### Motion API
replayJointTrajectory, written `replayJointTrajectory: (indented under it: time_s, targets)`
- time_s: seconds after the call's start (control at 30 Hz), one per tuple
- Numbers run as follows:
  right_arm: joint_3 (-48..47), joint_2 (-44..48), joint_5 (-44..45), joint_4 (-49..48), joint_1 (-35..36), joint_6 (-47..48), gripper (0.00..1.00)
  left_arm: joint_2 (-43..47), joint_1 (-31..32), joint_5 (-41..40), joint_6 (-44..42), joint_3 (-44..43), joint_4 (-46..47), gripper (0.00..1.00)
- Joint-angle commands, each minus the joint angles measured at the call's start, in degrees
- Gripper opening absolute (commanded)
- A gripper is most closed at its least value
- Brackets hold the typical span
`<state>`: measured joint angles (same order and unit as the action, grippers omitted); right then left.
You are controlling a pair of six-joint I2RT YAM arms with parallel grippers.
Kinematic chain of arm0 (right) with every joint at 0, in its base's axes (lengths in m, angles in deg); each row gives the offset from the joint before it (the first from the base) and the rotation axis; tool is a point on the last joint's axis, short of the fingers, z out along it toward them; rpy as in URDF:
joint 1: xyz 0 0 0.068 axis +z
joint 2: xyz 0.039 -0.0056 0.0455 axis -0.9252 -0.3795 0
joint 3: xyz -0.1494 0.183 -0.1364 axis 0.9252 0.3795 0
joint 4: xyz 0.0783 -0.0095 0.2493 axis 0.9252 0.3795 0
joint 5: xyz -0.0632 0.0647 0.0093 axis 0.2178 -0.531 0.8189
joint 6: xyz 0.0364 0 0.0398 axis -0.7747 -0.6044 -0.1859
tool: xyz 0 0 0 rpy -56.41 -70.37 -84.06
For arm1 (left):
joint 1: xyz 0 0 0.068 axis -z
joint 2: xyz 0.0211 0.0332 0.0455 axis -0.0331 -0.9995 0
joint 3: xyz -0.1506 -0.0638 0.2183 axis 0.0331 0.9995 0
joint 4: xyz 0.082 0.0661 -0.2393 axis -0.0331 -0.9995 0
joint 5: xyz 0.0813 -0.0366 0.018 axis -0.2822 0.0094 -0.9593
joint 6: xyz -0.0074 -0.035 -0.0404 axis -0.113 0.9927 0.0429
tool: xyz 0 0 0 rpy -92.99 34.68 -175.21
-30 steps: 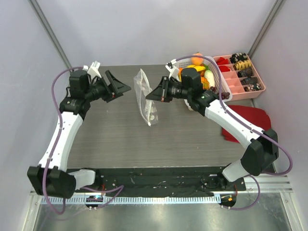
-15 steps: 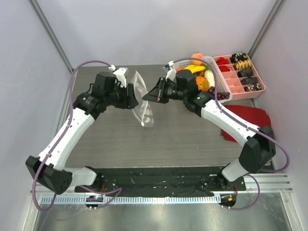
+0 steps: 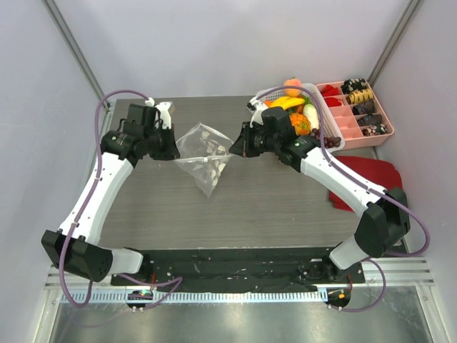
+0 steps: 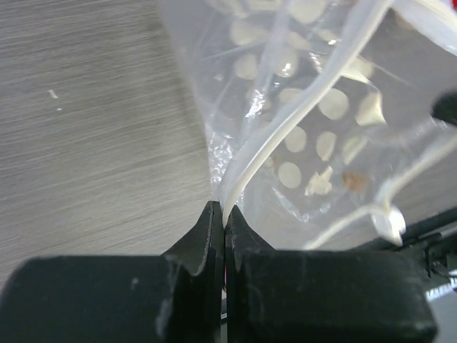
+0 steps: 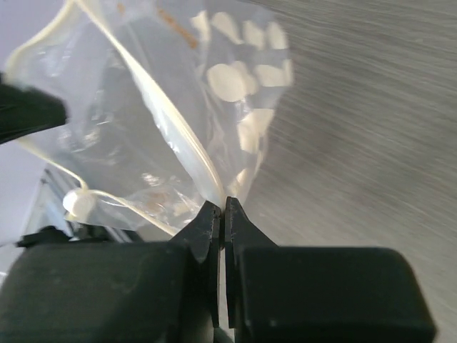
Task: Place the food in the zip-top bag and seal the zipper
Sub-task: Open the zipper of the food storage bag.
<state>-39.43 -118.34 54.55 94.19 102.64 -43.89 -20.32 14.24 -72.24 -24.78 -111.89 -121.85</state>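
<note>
Both left claw (image 4: 223, 213) and right claw (image 5: 222, 208) pinch zip-top bag (image 3: 204, 156) — mouth stretched crosswise.

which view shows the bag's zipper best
The left wrist view: the zipper runs as a clear whitish strip up from the shut left hand. The right wrist view shows another stretch, ending at the right hand. In the top view the zip-top bag shows, but the strip is too small to trace.
</note>
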Motion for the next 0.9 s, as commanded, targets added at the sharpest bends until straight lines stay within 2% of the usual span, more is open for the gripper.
replayJointTrajectory:
  time_s: [0.0,0.13,0.23,0.27,0.4,0.53,0.57,0.67,0.87]
  targets:
    - [0.0,-0.2,3.0,3.5,-3.1,9.8,0.02,-0.7,0.4,4.6,-2.2,-4.0,-3.6,0.00]
    - [-0.9,-1.1,-1.8,2.6,-3.2,12.3,0.12,-3.9,2.7,4.4,0.9,-4.0,-1.8,0.00]
    - [-1.6,-1.8,-2.8,2.4,-3.2,13.9,0.27,-6.6,4.1,2.9,3.8,-3.2,1.9,0.00]
    - [-2.0,-1.9,-2.8,2.7,-3.2,14.8,0.37,-7.5,5.4,-0.1,5.2,-4.0,2.4,0.00]
    - [-3.3,-1.3,-1.1,4.9,-4.4,17.0,0.53,-11.9,8.7,-4.8,7.0,-6.8,2.3,0.00]
    - [-7.3,-1.3,-1.8,7.3,-9.3,17.8,0.65,-14.7,9.9,-5.9,8.4,-7.9,3.1,0.00]
    - [-8.1,-1.5,-2.3,7.9,-12.1,17.8,0.74,-15.0,10.0,-6.2,8.5,-8.7,2.8,0.00]
    - [-11.2,-3.4,-2.5,8.5,-16.4,17.6,0.80,-16.0,10.4,-6.6,8.6,-9.8,2.7,0.00]
    - [-16.6,-9.3,-1.0,6.5,-24.3,12.2,0.80,-16.8,10.9,-6.6,8.8,-10.8,3.1,0.00]
